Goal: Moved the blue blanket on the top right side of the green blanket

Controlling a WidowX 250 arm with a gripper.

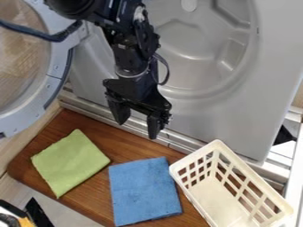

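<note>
Evidently, the gripper (138, 127) is hanging above the back edge of the wooden board (131, 147) with its fingers spread apart and nothing between them, presumably so that it is staying ready to come down over cloth. The blue blanket (144, 190) is lying flat on the board, between the green blanket (70, 162) and the white basket (214, 195), just beside both; whether its corner is touching the green one, I cannot tell. The green blanket is lying flat too, with a corner pointing up the view, and is probably serving as the base for the blue one. Since the blue blanket is offering no raised handle, the next move is likely calling for a pinch of its fabric, then a lift toward the green one's upper right, where dragging would be risking a rumpled base.
</note>
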